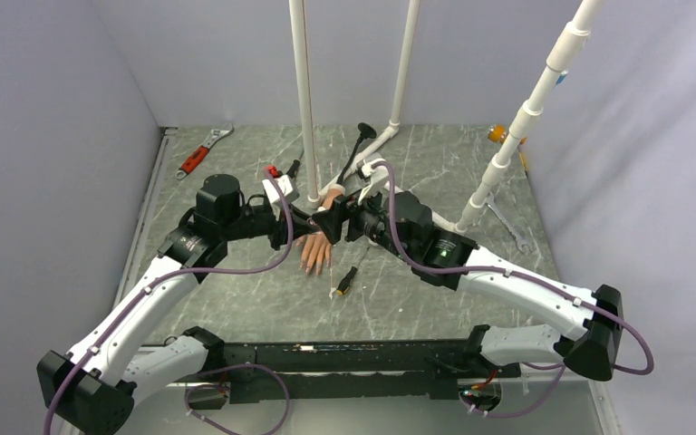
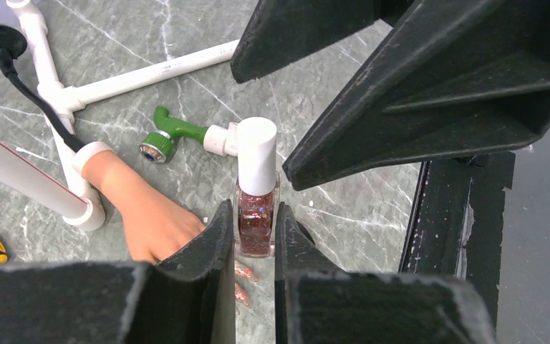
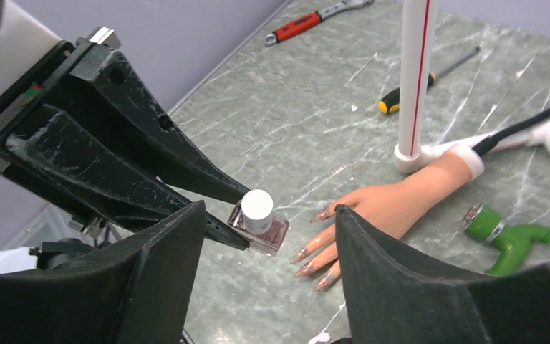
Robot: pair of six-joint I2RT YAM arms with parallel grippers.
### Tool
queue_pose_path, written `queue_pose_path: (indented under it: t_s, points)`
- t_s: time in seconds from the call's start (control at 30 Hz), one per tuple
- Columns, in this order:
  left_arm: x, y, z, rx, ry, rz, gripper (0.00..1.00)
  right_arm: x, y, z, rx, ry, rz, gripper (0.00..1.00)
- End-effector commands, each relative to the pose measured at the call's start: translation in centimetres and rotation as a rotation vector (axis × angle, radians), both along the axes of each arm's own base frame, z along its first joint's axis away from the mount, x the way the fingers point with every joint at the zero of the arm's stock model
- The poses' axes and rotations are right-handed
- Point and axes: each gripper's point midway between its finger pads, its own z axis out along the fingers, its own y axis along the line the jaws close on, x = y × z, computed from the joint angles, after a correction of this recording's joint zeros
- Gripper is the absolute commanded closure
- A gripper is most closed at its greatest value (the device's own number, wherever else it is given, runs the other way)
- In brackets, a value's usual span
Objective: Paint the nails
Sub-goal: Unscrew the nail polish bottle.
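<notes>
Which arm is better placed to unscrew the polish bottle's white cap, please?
Right: the right tool, open, faces the white cap, while the left tool is shut on the nail polish bottle.

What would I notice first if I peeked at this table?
A peach rubber hand lies palm-down mid-table, its wrist beside a white pipe. Near its fingertips, the left gripper pinches a glittery nail polish bottle with a white cap. The right gripper, open, faces that cap.
</notes>
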Motion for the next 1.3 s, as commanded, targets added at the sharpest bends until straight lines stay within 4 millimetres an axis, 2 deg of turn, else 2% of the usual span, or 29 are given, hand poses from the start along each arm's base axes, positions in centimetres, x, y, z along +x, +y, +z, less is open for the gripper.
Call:
queue_pose_path:
  t_s: [0.0,0.07,0.43,0.7,0.87,0.9,0.97,1.03,1.27]
  points:
    - [0.7,-0.1,2.3,-0.039,-0.061,0.023,1.00,0.8,-0.2,1.8,0.054,0.021,-0.065,0.41]
    - [0.8,-0.1,2.3,-0.039,-0.061,0.025,1.00,0.8,0.0,1.9,0.053,0.030,-0.064,0.49]
    - [0.9,-0.1,2.2,-0.034,-0.058,0.032,1.00,0.8,1.4,1.7,0.045,0.057,-0.027,0.52]
    - [1.1,0.0,2.1,-0.029,-0.053,0.037,1.00,0.7,2.0,0.9,0.033,0.084,-0.011,0.68]
    - [1.1,0.0,2.0,-0.027,-0.054,0.038,1.00,0.5,2.1,0.5,0.027,0.088,0.001,0.73]
    - [1.1,0.0,2.0,-0.027,-0.055,0.037,1.00,0.4,2.2,0.4,0.022,0.088,0.007,0.77]
    - [1.0,-0.1,2.0,-0.027,-0.054,0.034,1.00,0.2,2.1,0.2,0.010,0.080,0.018,0.93]
    - [0.9,-0.1,2.0,-0.031,-0.056,0.025,1.00,-0.1,1.9,0.0,0.002,0.068,0.038,1.00]
    - [-0.3,-0.4,2.6,-0.053,-0.077,-0.040,1.00,-1.5,1.5,0.0,0.004,0.036,0.107,1.00]
